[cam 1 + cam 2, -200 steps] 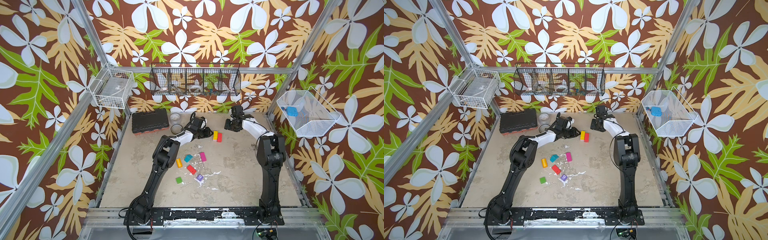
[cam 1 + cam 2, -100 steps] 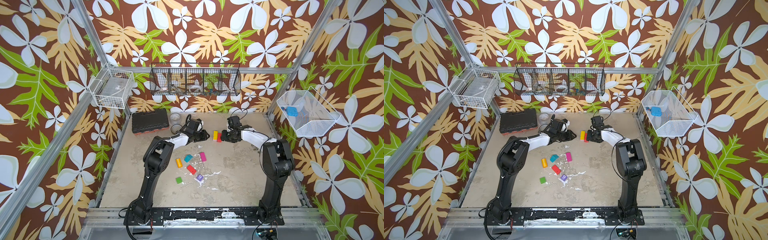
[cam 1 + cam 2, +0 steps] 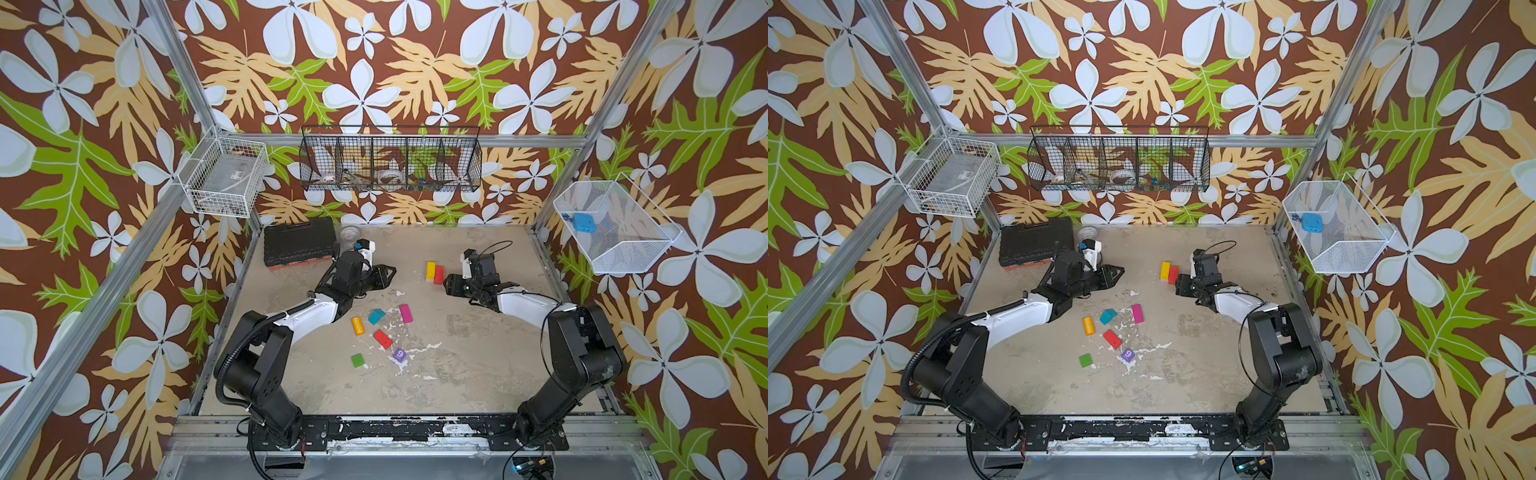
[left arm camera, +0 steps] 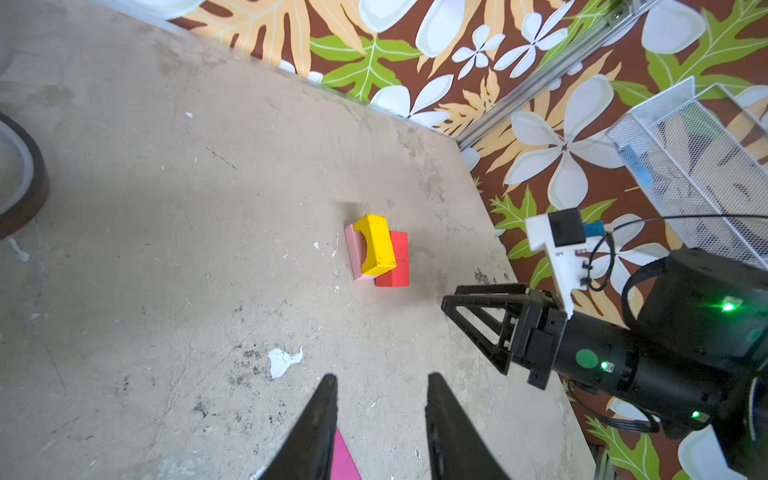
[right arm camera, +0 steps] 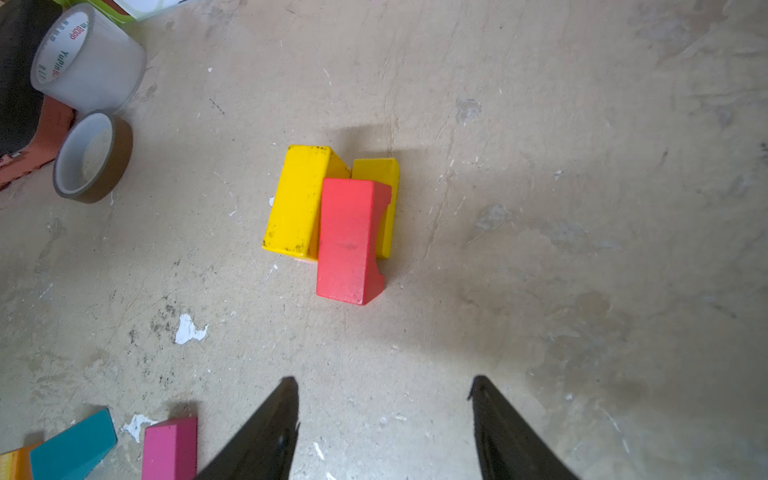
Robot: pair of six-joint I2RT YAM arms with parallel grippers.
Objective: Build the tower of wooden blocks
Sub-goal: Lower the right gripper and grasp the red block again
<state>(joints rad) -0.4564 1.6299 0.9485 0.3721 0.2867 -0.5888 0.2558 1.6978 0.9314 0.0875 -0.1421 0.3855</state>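
Observation:
The tower [image 3: 434, 272] is a low cluster at the back middle of the floor: a yellow block [image 5: 297, 199] and a red block [image 5: 349, 237] side by side on top, over a pink block [image 4: 355, 253] and a second yellow block [image 5: 384, 195]. My left gripper [image 3: 390, 273] is open and empty, a short way left of the cluster, with a magenta block edge under one finger [image 4: 320, 415]. My right gripper [image 3: 449, 286] is open and empty, just right of the cluster and apart from it. Loose wood blocks lie nearer: orange [image 3: 358, 325], teal [image 3: 376, 316], magenta [image 3: 406, 313], red [image 3: 382, 338], green [image 3: 358, 360] and the purple cube [image 3: 399, 354].
A black toolbox [image 3: 300, 245] lies at the back left with a roll of clear tape beside it. Another tape roll sits near the toolbox. Wire baskets hang on the walls: white [image 3: 226, 176], black [image 3: 390, 164], white [image 3: 615, 226].
The left gripper has drawn back leftward from the stack. The right gripper swung from behind the stack to its right side, and its jaws have spread wider. The stack has not moved.

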